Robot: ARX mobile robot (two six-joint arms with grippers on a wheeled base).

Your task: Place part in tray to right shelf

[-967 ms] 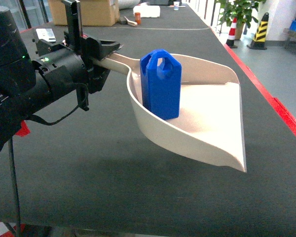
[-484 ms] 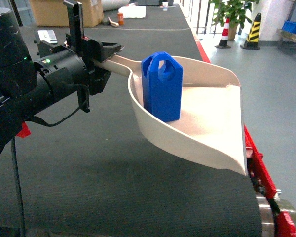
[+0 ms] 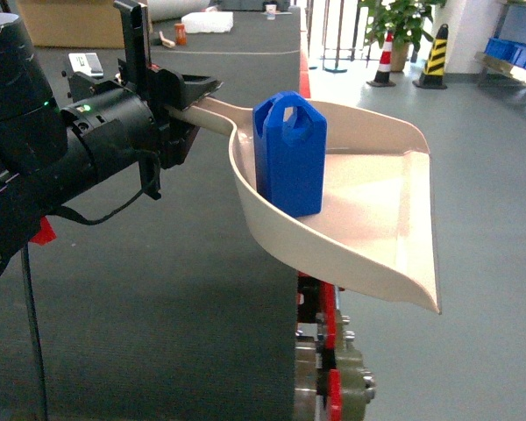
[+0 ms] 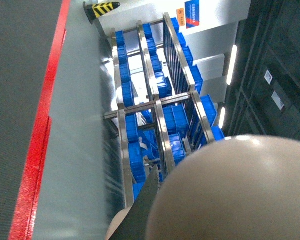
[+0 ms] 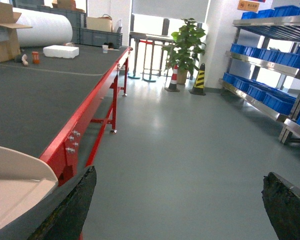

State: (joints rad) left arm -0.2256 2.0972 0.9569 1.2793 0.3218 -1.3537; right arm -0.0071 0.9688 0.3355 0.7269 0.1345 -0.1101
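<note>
cream plastic forms the tray (image 3: 377, 219), which i carry by its long straight handle (image 3: 206, 110) in my left gripper (image 3: 180, 96); the jaws are clamped on that handle, with the black wrist body just behind them. the tray is held off the surface, its wide lip pointing away to the right of the head view and tipped slightly down toward the front corner. the part (image 3: 289, 153), a bright-blue block with a loop handle on top, stands upright inside the tray against the rear wall, close to where the handle joins the pan. part of the tray hangs past the edge of the black-topped table (image 3: 158, 307), over the grey floor (image 3: 491, 175); the table's red frame (image 3: 329, 324) shows directly below the pan. in the left wrist view, the rounded underside of the tray (image 4: 230, 190) fills the lower right, and beyond it a stainless-steel rack (image 4: 155, 100) loaded with blue crates (image 4: 175, 120) is visible. my right gripper (image 5: 177, 205) is spread wide and holds nothing; its two dark fingertips (image 5: 70, 210) sit at either lower corner of the right wrist view, with a corner of the tray (image 5: 20, 170) at far left. a potted plant (image 5: 187, 45) and striped cones (image 5: 197, 80) stand further back.
</note>
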